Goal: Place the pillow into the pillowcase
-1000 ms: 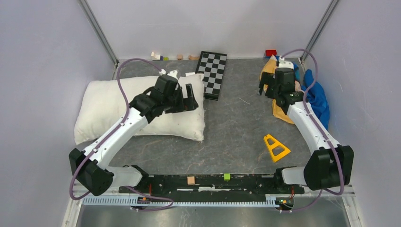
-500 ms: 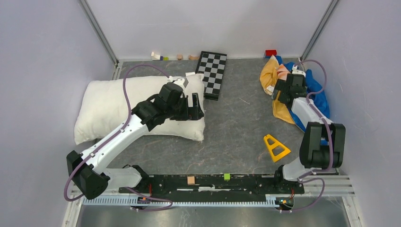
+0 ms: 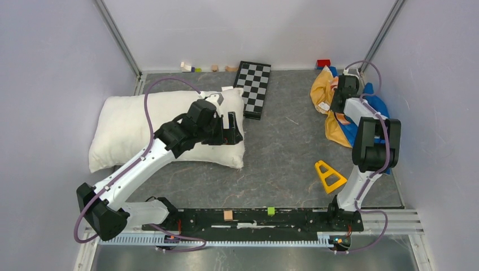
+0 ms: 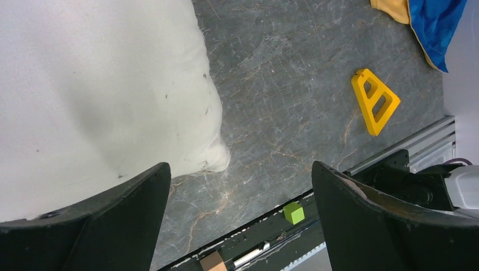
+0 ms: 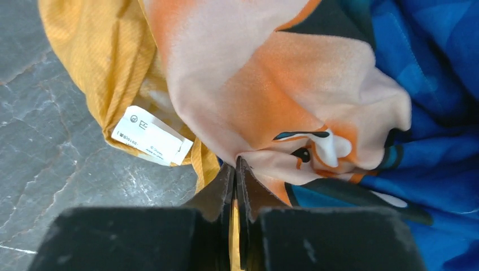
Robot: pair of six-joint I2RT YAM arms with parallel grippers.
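right fingers [image 5: 219,191] pinch the crumpled orange and blue pillowcase [image 5: 101,68].

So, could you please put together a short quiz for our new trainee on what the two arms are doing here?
1. True or false: the left gripper is shut on the pillow.
2. What is the right gripper pinching? A the pillowcase; B the chessboard; C the yellow triangle.
3. Fill in: besides orange, the pillowcase is ____ in colour.

Key: 1 false, its jaws stand open above the pillow's corner; 2 A; 3 blue.
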